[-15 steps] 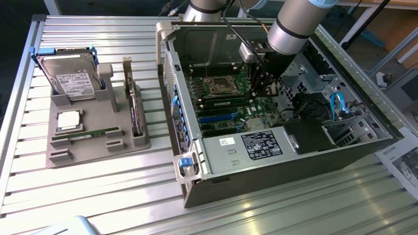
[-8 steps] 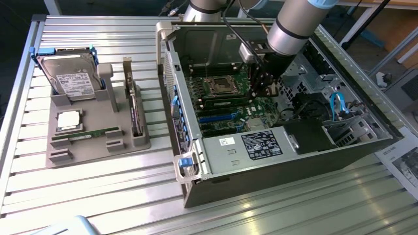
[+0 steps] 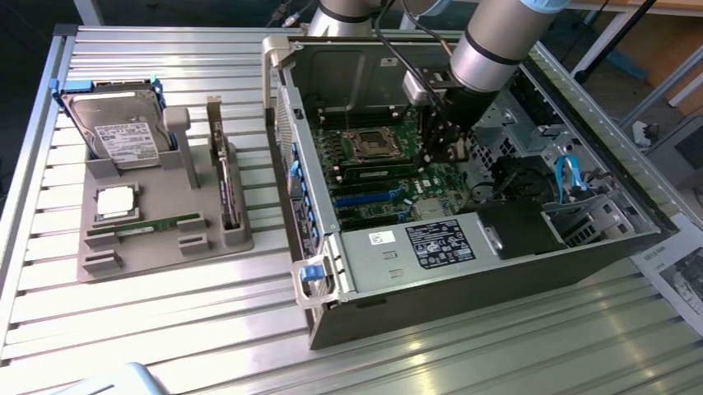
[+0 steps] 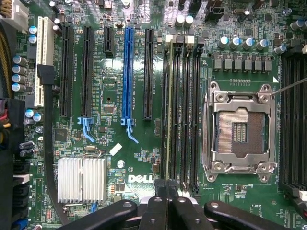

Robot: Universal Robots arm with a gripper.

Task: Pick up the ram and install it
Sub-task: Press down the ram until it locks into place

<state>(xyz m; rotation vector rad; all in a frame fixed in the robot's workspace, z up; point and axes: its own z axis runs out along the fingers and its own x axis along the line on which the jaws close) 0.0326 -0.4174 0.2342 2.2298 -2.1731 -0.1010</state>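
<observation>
A ram stick (image 4: 169, 110) stands edge-on in one of the black memory slots on the motherboard, beside the empty processor socket (image 4: 240, 127). My gripper (image 4: 168, 191) is shut, its black fingertips (image 4: 160, 190) meeting right over the near end of that stick. They do not pinch it; whether they rest on it I cannot tell. In the exterior view the gripper (image 3: 445, 152) reaches down inside the open computer case (image 3: 439, 280) over the memory slots. A second ram stick (image 3: 143, 224) lies in the grey holder (image 3: 165, 247) on the exterior view's left.
The holder also carries a hard drive (image 3: 118, 132), a square silver processor chip (image 3: 115, 202) and an upright expansion card (image 3: 225, 177). Near the gripper are a silver heat sink (image 4: 81, 178), a blue expansion slot (image 4: 128, 72) and blue cables (image 3: 565, 177).
</observation>
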